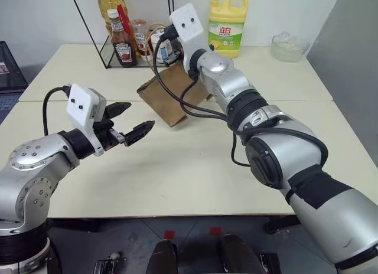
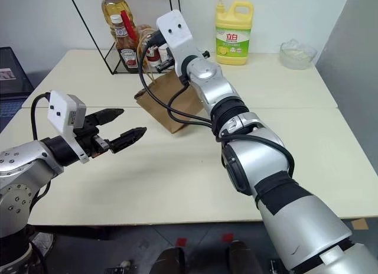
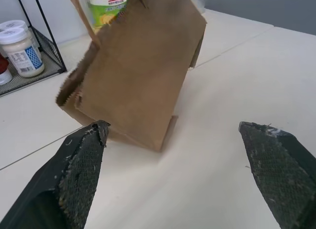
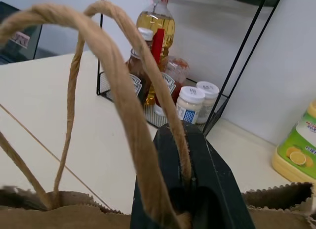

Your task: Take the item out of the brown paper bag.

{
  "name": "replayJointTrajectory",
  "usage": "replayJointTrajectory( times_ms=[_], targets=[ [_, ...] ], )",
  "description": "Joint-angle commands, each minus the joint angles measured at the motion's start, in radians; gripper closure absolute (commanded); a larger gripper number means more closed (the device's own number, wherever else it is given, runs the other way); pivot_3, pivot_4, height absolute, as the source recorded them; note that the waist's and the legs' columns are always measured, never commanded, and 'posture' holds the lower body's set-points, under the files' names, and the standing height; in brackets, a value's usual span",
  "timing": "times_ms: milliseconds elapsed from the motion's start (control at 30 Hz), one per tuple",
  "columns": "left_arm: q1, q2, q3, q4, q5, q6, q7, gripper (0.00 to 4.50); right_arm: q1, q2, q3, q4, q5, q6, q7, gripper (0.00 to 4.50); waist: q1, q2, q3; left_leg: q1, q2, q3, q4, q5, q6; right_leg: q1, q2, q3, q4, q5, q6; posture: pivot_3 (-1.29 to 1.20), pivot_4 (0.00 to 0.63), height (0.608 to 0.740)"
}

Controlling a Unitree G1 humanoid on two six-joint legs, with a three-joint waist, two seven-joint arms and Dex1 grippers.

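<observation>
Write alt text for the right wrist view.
The right gripper is shut on the cord handles of a brown paper bag over a pale table. Behind stands a wire rack of sauce bottles and jars.

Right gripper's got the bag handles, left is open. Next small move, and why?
Probably ease the open left gripper forward to the brown paper bag. The right gripper is shut on the cord handles, holding the bag tilted on the table, and the left gripper hangs short of the bag. Bottles are visible on the rack behind.
</observation>
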Motion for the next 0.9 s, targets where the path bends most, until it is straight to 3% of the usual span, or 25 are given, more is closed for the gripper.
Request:
replayJointTrajectory(
  times_ms=[33, 400, 900],
  targets=[
    [-0.019, 0.020, 0.005, -0.024, -0.015, -0.016, -0.001, 0.00, -0.061, 0.009, -0.020, -0.039, 0.008, -0.039, -0.015, 4.47, 0.000, 0.000, 0.000, 0.000, 0.000, 0.000, 0.000, 0.000, 0.000, 0.000, 0.000, 0.000, 0.000, 0.000, 0.000, 0.00, 0.150, 0.740],
    [-0.020, 0.019, 0.004, -0.034, -0.023, -0.007, 0.009, 0.00, 0.015, 0.027, -0.003, -0.031, -0.010, -0.016, -0.022, 4.47, 0.001, 0.000, 0.000, 0.000, 0.000, 0.000, 0.000, 0.000, 0.000, 0.000, 0.000, 0.000, 0.000, 0.000, 0.000, 0.00, 0.150, 0.740],
    [-0.063, 0.015, -0.052, 0.031, -0.004, -0.051, -0.016, 0.00, 0.155, -0.042, 0.044, -0.080, -0.048, 0.005, 0.069, 4.47, -0.001, 0.000, 0.000, 0.000, 0.000, 0.000, 0.000, 0.000, 0.000, 0.000, 0.000, 0.000, 0.000, 0.000, 0.000, 0.00, 0.150, 0.740]
  ],
)
